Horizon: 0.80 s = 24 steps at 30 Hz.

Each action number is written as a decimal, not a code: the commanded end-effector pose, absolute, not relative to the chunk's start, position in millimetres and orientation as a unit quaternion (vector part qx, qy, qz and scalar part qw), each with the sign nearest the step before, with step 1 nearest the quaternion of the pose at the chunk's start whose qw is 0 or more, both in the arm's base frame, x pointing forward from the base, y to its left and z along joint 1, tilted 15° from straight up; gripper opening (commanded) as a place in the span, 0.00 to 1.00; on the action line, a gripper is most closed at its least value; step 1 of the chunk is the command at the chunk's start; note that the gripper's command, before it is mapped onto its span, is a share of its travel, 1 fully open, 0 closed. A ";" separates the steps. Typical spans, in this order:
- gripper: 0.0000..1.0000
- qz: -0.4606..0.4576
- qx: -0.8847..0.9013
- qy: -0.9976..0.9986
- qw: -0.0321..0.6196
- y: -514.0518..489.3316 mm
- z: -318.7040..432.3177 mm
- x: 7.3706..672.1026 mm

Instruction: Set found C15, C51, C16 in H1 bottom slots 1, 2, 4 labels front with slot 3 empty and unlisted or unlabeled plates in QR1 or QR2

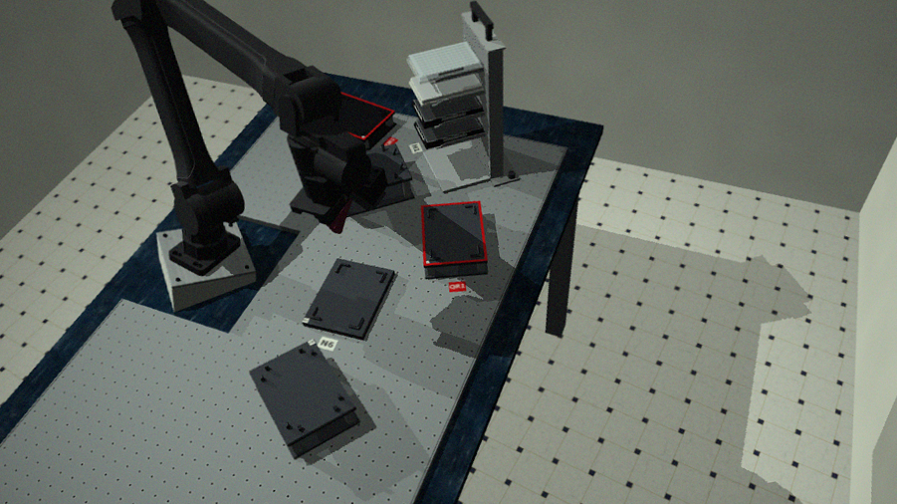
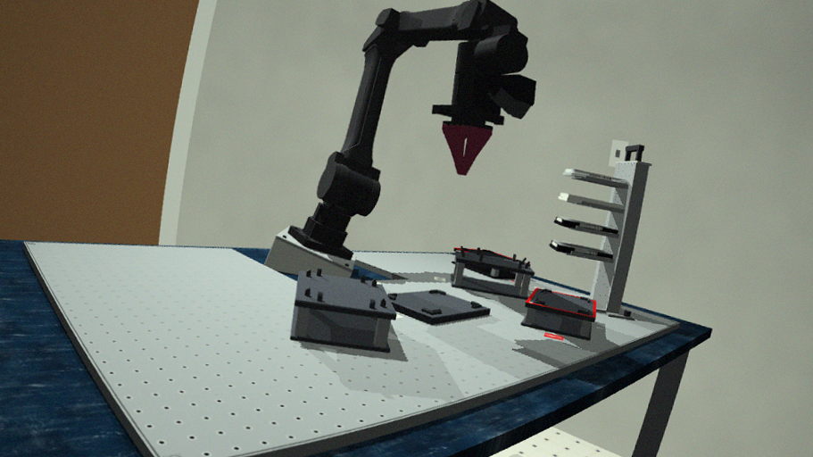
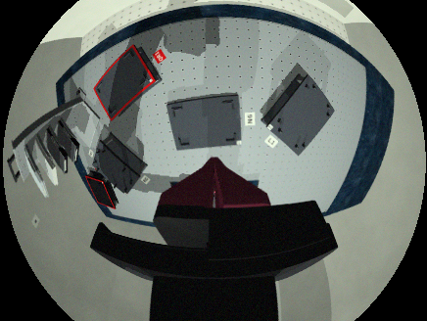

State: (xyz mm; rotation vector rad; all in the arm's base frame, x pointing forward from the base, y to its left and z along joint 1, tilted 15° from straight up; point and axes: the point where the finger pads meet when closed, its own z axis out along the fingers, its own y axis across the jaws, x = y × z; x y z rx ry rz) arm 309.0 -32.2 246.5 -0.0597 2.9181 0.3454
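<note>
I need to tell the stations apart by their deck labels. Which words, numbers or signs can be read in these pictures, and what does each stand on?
"N6": white deck label between the two dark nests.
Red deck label below the red-rimmed nest: white letters, too blurred to read.
Red label and white label beside the plate hotel: too small to read.
Plate ID labels in the hotel: none readable.

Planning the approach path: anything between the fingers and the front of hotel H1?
Nothing visible. The gripper, shut and holding nothing, hangs high above the low nest; open air separates it from the hotel's shelf fronts.
</note>
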 end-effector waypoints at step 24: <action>0.00 0.089 -0.055 0.987 0.121 -3.9 289.1 271.2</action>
